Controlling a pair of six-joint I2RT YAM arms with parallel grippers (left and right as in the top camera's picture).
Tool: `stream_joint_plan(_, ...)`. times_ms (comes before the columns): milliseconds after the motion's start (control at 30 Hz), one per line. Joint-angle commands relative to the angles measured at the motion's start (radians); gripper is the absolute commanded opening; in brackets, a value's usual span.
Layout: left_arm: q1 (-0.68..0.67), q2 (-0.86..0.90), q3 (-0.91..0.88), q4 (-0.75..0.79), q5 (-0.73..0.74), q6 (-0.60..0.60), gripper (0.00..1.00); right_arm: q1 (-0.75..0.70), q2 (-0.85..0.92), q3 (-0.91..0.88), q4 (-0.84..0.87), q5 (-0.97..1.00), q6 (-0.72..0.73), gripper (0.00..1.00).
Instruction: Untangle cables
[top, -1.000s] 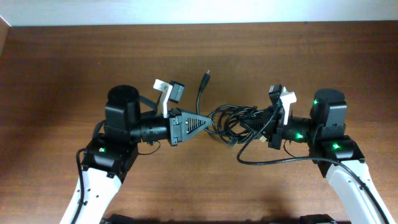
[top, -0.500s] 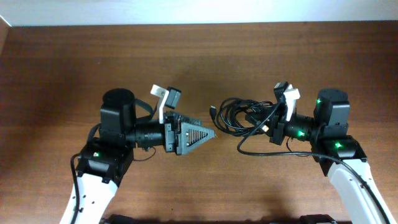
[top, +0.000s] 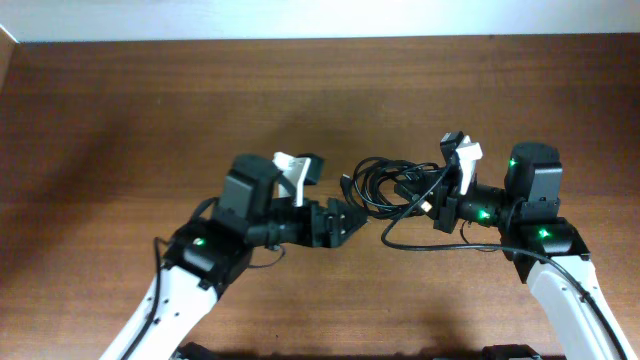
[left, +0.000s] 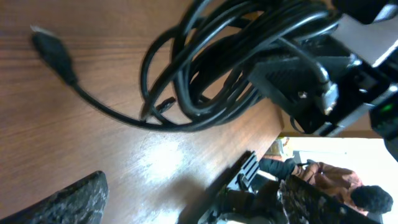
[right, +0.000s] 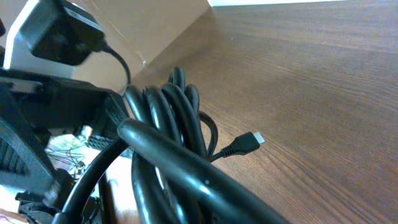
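the cables sit bunched in one coil at 3 o'clock from bench centre, pinched by the closed right end effector on their 3 o'clock side. the left end effector stands wide, empty, at their 8 o'clock, near a loose plug.

Bare table lies free along the far edge and far left. Between left gripper and right gripper the cables fill the gap; a loose loop trails, in the air above the wood, toward the near side.
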Motion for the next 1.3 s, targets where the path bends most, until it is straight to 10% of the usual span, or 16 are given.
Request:
stream_joint_plan(0, -0.054, 0.069, 0.01, 0.08, -0.045, -0.041, 0.85, -0.005, 0.0, 0.002, 0.01, -0.03, 0.0, 0.04)
stream_joint_plan(867, -0.066, 0.272, 0.01, 0.304, -0.045, -0.205, 0.07, -0.005, 0.0, 0.002, 0.01, -0.029, -0.001, 0.04)
stream_joint_plan(1267, -0.065, 0.269, 0.01, 0.303, 0.021, -0.138, 0.0, -0.005, 0.0, 0.002, 0.009, -0.029, -0.001, 0.04)
